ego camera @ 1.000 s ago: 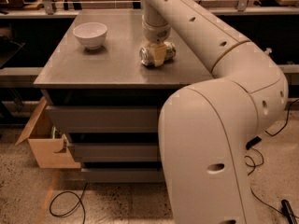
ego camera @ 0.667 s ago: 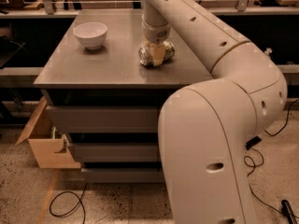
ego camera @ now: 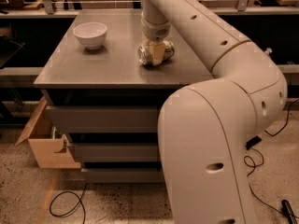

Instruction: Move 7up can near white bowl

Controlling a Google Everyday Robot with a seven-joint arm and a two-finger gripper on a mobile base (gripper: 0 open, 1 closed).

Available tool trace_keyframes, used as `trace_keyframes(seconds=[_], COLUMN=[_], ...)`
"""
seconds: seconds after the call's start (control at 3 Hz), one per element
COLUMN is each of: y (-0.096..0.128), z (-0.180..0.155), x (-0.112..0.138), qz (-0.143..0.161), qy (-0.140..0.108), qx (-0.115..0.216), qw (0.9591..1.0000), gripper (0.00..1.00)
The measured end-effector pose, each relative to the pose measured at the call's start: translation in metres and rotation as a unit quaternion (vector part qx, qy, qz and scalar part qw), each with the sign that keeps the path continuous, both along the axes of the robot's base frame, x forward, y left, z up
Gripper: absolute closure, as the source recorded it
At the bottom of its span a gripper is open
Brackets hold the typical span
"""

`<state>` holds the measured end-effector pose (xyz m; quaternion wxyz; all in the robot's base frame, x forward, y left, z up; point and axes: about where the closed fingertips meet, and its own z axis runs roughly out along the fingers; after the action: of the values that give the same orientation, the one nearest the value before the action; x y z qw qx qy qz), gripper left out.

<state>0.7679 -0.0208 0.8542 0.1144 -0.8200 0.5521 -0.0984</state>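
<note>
The 7up can [ego camera: 145, 55] lies on its side on the grey table top [ego camera: 107, 64], right of the middle, its silver end facing front-left. My gripper [ego camera: 157, 55] comes straight down from the arm onto the can. A pale finger [ego camera: 158, 53] crosses the can's middle and the jaws are closed around its body. The can rests on the table. The white bowl [ego camera: 90, 34] stands upright near the far left corner, about two can lengths to the left of the can.
My white arm's large elbow [ego camera: 210, 143] fills the right foreground in front of the table. Drawer fronts [ego camera: 107, 118] sit under the top. An open cardboard box [ego camera: 46, 146] is at the lower left, and cables [ego camera: 65, 204] lie on the floor. A rail [ego camera: 103, 3] runs behind the table.
</note>
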Motion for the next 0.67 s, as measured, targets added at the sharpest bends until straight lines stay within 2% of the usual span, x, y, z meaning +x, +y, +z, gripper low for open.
trace_keyframes(seconds=[0.33, 0.67], y=[0.012, 0.036], z=[0.029, 0.056], x=[0.011, 0.032], qz=[-0.011, -0.041], qy=[-0.046, -0.100], qx=[0.034, 0.095], qw=[0.9983, 0.9895], gripper=[1.00, 1.00])
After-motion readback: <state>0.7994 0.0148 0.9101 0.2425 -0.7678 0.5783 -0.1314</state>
